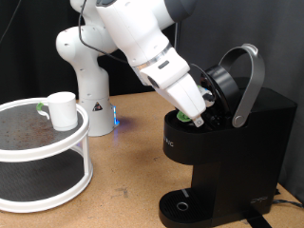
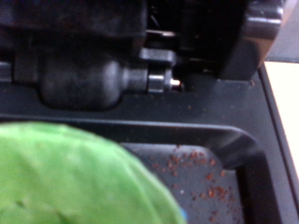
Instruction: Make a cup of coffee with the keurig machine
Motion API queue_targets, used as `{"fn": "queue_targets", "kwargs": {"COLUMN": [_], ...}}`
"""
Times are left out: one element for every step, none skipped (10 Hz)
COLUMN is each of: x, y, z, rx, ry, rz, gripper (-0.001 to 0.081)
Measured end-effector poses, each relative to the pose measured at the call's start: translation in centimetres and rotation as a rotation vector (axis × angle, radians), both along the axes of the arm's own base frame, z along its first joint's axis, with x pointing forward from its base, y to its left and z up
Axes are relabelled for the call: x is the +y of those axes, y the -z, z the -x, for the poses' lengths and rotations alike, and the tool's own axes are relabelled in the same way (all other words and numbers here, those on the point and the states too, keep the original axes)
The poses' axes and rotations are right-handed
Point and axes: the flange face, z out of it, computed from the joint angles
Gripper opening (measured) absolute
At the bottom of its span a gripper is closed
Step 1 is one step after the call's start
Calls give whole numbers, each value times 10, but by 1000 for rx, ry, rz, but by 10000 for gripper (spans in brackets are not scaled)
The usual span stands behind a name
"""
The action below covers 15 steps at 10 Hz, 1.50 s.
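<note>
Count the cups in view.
1. The cup sits on the top tier of the white round rack, at the exterior view's left, away from the keurig machine. Others may be hidden.

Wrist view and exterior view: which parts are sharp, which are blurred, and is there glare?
Wrist view: a green blob fills the foreground out of focus, the dark machine parts behind it are soft too. Exterior view: the keurig machine and the cup are fairly sharp, with mild glare on the white arm; the hand is at the open lid.

The tool's (image 1: 195, 118) fingertips vanish inside the keurig machine's (image 1: 233, 157) open chamber; a blurred green shape (image 2: 79, 182) fills the wrist view's foreground.
</note>
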Motion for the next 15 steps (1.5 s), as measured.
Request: {"fn": "queue_targets", "kwargs": {"x": [0,0,1,0,-2,-3,-4,-5,-5,-6,-6,-5,-4,-2,1], "y": [-1,-1,-3,-7,-12,-17,-20,-20,-19,-17,-15,-13,-11,-9,-7], "z": [0,0,2,4,8,13,16,19,20,21,22,23,23,23,23], "rx": [-4,-7,1,12,22,37,37,41,48,54,57,60,60,58,54], "ry": [-5,-13,-43,-79,-108,-132,-143,-147,-143,-136,-131,-127,-124,-127,-137], "rz": [-11,-25,-47,-70,-91,-105,-102,-92,-82,-77,-76,-84,-98,-116,-136], "gripper": [774,774,798,798,806,806,807,807,807,807,807,807,807,807,807]}}
